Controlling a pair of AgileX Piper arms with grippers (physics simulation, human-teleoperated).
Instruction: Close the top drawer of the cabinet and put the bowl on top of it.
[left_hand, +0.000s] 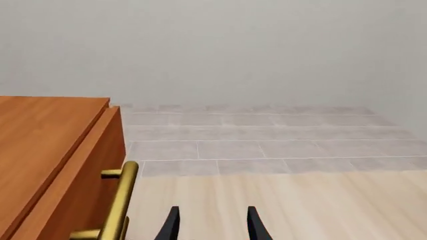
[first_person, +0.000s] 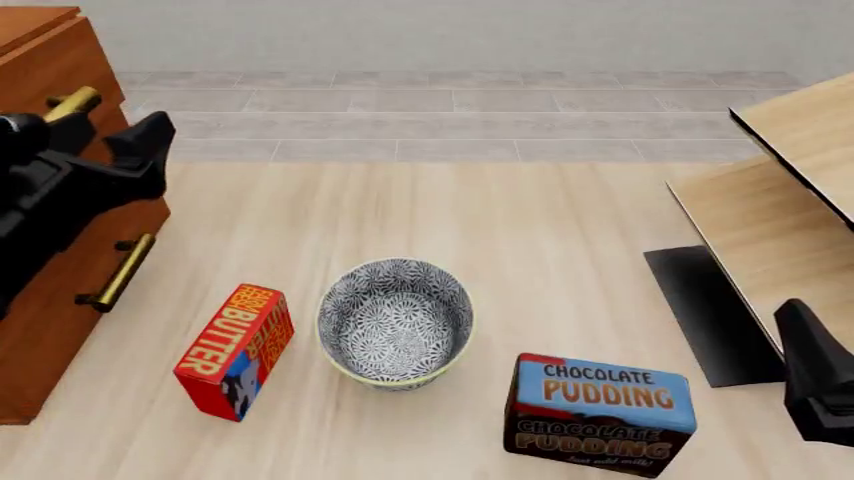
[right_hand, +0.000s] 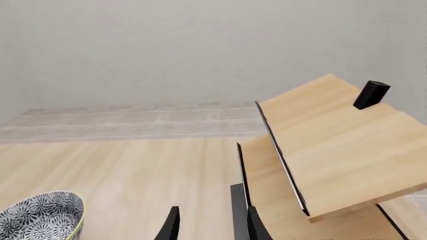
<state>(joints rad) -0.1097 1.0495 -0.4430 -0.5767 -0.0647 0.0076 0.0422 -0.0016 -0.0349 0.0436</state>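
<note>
Left arm up against cabinet (first_person: 54, 200); bowl (first_person: 395, 322) not picked up.

Left gripper (left_hand: 212, 225) beside brass handle (left_hand: 119, 202) of top drawer (left_hand: 73, 180), jaws parted a little, nothing between them. Right gripper (right_hand: 212, 225) at near right, jaws likewise slightly apart, empty. Bowl upright on table (first_person: 534, 240), near centre, between butter box (first_person: 238, 350) to left and chocolate pudding box (first_person: 601, 410) to right. Pale wood furniture (first_person: 787, 200) at far right.

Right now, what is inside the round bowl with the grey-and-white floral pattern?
Nothing: the round floral-patterned bowl shows only its own patterned inner surface, right down to the bottom. It stands upright on the pale wooden table. What lies under it is covered.
</note>
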